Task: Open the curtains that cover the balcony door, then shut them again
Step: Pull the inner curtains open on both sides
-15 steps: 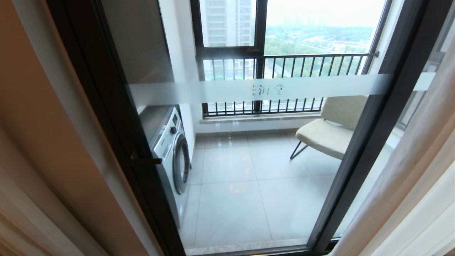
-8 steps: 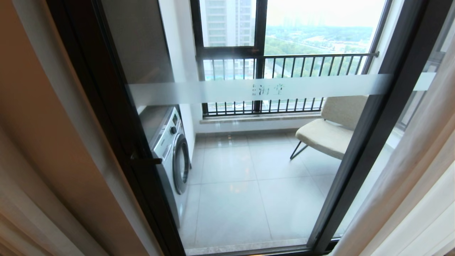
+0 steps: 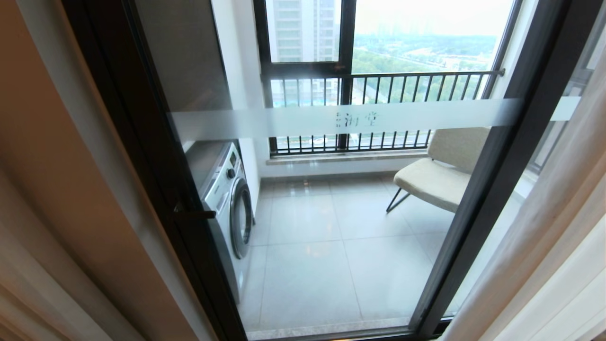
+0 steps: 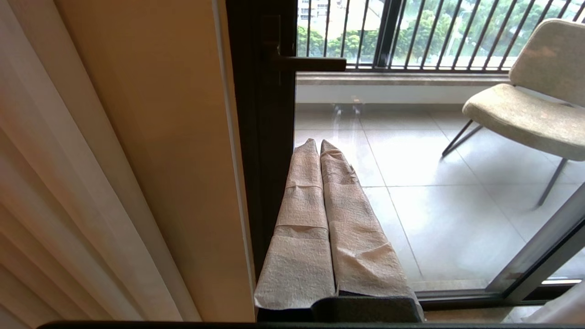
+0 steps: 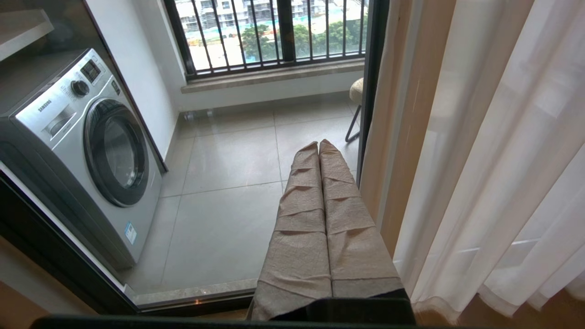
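Curtains (image 3: 558, 222) hang parted off the balcony door (image 3: 331, 189); closing remains: left gripper (image 4: 319, 142) and right gripper (image 5: 318, 144), jaws pressed together and empty, must reach drapes at nine and three o'clock.

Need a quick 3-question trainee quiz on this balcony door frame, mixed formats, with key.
1. True or false: the curtains cover the balcony door glass.
2. What stands behind the glass on the robot's left: A washing machine, B fridge, C bicycle?
3. Fill in: the left tool and right tool are both ____ and hold nothing.

Key: 1 false, they hang at both sides; 2 A; 3 shut.
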